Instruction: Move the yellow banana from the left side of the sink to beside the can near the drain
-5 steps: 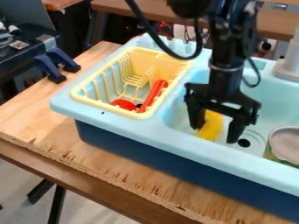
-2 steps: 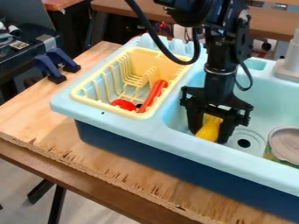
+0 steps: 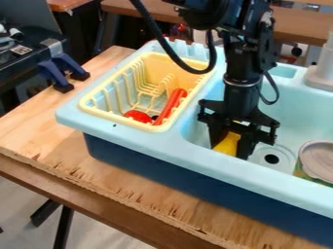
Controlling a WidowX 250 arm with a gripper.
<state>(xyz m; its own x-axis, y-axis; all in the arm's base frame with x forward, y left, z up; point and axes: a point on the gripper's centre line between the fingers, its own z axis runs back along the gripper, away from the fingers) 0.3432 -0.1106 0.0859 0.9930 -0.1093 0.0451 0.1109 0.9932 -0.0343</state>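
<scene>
From here I see my arm (image 3: 242,95) enter at the top edge, right of the centre of the frame. Its dark upper joints sit at the top, and below them the lower section runs almost straight down. A black cable (image 3: 174,56) curves away to the left of it in a loose loop. The tool (image 3: 230,150) hangs from the wrist just right of the centre of the frame, pointing down into the light blue sink basin (image 3: 296,114), near its left end. I have it drawn in narrow, its fingers closed on the yellow object (image 3: 227,144), one on each side. That object sits low in the left part of the basin, close to the front wall, its upper part showing between the fingers; I can't tell whether it touches the basin floor.

Just right of the tool I see the drain (image 3: 272,159), and farther right, at the frame's edge, a can (image 3: 322,160) standing in the basin. A grey fixture (image 3: 322,73) stands behind, at the upper right. Left of the basin, a pale yellow rack (image 3: 123,120) holds a long red piece (image 3: 170,107), leaning, and a rounded red piece (image 3: 138,115). The whole unit rests on a wooden table (image 3: 98,170).
</scene>
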